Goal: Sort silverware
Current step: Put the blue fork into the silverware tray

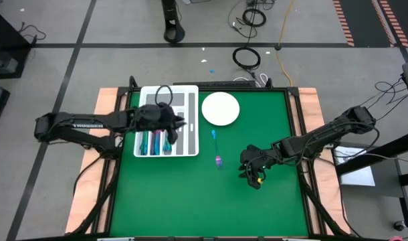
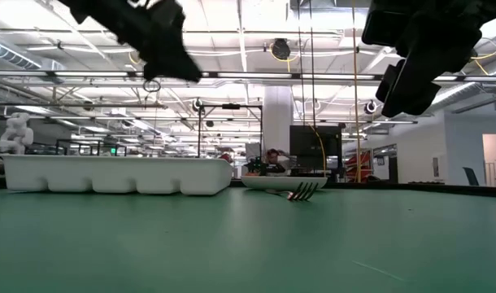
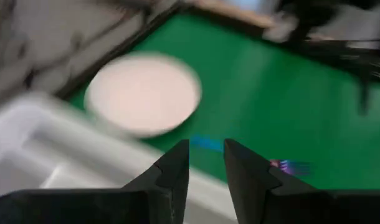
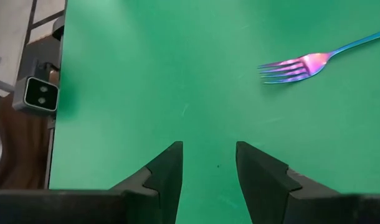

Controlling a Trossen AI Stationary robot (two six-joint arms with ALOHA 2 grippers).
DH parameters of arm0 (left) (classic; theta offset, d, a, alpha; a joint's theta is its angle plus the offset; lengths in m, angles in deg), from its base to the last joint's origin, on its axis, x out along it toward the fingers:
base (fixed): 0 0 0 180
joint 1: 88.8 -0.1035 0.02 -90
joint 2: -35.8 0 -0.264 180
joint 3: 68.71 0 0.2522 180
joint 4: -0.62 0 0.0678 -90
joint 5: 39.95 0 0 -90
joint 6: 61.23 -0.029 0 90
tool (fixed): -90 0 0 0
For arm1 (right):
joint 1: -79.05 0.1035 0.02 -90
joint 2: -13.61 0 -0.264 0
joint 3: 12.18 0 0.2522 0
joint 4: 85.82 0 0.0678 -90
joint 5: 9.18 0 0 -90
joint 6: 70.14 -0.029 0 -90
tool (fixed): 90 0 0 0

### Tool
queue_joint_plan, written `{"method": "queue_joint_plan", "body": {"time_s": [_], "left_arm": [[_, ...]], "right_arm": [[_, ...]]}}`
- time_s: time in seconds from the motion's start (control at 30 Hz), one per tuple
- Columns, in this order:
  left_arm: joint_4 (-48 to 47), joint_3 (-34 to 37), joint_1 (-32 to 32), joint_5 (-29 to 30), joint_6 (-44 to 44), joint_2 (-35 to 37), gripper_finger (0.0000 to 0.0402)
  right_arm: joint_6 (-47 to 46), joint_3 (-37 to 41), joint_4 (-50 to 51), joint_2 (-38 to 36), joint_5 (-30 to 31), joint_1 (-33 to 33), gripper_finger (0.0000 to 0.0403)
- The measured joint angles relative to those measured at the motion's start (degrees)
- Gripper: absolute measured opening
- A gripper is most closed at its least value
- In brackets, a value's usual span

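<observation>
One iridescent fork (image 1: 216, 148) lies flat on the green mat, right of the white divided tray (image 1: 190, 144), its pink tines (image 4: 288, 70) toward the near edge. More silverware (image 1: 153, 142) lies in the tray's near slots. My left gripper (image 3: 206, 163) hovers open above the tray's right side (image 1: 178, 126), nothing between its fingers. My right gripper (image 4: 209, 163) stands open above the mat (image 1: 253, 172), right of the fork and clear of it. In the low view the fork (image 2: 302, 192) rests on the mat with both grippers high above.
A round white plate (image 1: 221, 108) sits on the mat at the far edge, just right of the tray. The green mat (image 1: 190, 201) lies bare toward the near edge. Black frame rails (image 1: 299, 134) border the mat's sides.
</observation>
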Motion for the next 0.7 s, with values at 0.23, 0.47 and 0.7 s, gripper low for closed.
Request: {"method": "queue_joint_plan", "body": {"time_s": [0.23, 0.47, 0.7], "left_arm": [[11.8, -1.6, 6.3, -5.4, -14.8, -6.3, 0.0101], [1.5, -14.6, 8.9, -5.6, -25.0, -19.1, 0.0101], [-9.1, -29.6, 8.9, -5.0, -43.0, -31.5, 0.0101]], "right_arm": [[-0.3, 0.0, 0.0, 0.0, 0.2, 0.0, 0.0137], [-0.4, 0.0, 0.0, 0.0, 0.2, 0.0, 0.0137], [2.3, 0.0, 0.0, 0.0, 1.0, 0.0, 0.0137]]}}
